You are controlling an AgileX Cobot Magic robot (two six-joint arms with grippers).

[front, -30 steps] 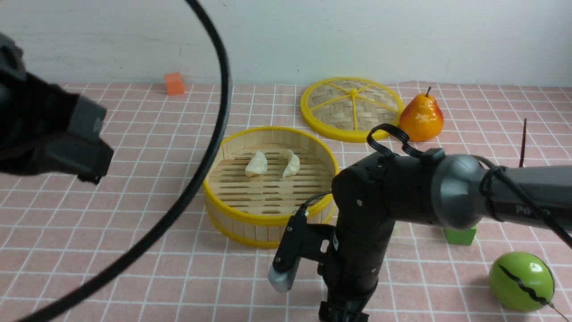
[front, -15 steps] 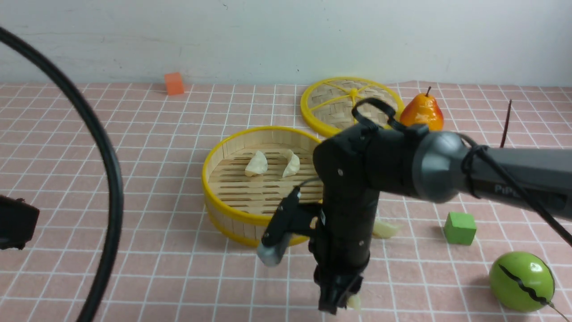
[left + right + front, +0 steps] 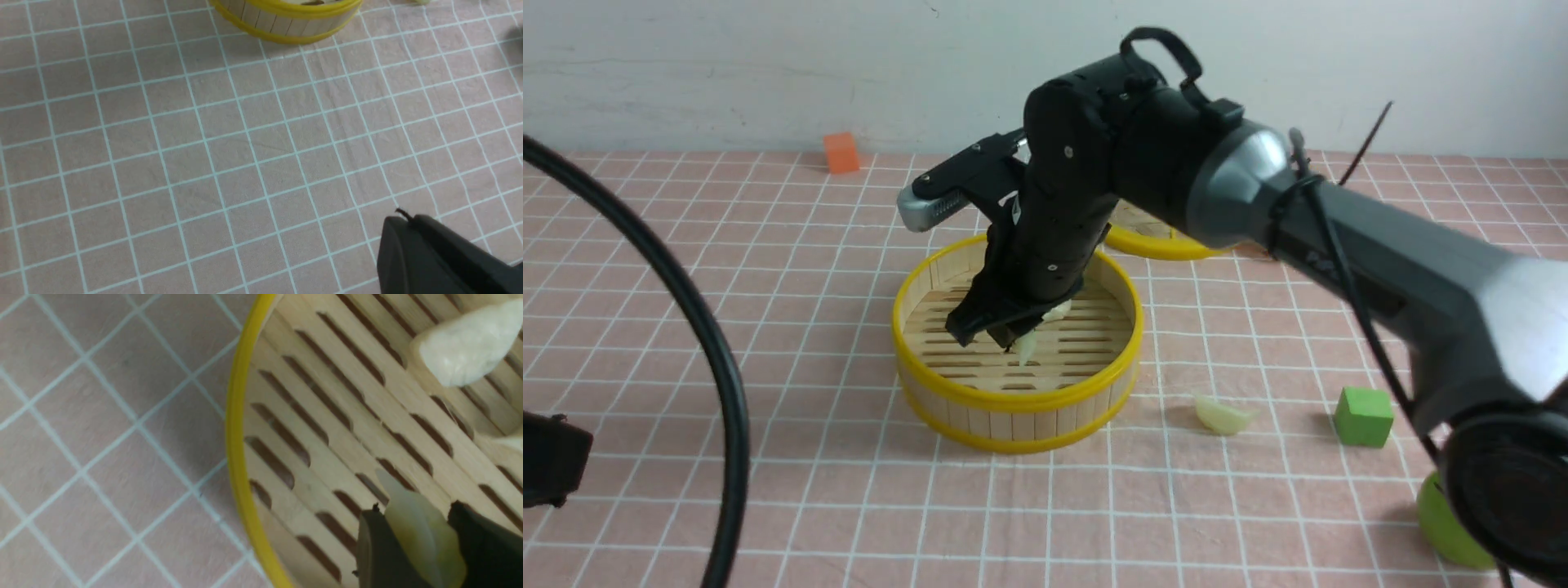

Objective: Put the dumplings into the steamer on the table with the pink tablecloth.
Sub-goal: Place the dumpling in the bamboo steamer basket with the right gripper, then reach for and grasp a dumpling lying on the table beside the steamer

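The round bamboo steamer [image 3: 1013,402] stands mid-table on the pink tablecloth [image 3: 809,269]. My right gripper [image 3: 1005,335] hangs just above its slatted floor, shut on a pale greenish dumpling [image 3: 1026,346]. The right wrist view shows that dumpling [image 3: 421,535] pinched between the two black fingers [image 3: 376,547], near the yellow rim [image 3: 237,437]. Another dumpling [image 3: 466,355] lies on the slats beyond, and a third shows at the frame's edge [image 3: 510,443]. One more dumpling [image 3: 1223,416] lies on the cloth, to the right of the steamer. My left gripper [image 3: 402,218] is shut and empty, high over bare cloth in front of the steamer [image 3: 286,28].
A green cube [image 3: 1364,416] sits right of the loose dumpling. A green ball [image 3: 1441,523] lies at the front right. An orange cube [image 3: 841,153] is at the back left. The yellow-rimmed lid [image 3: 1143,242] is mostly hidden behind my right arm. A black cable [image 3: 719,384] arcs across the left.
My right gripper closed on a dumpling at the table's front, lifted it and carried it back over the steamer. The left arm withdrew to the lower left.
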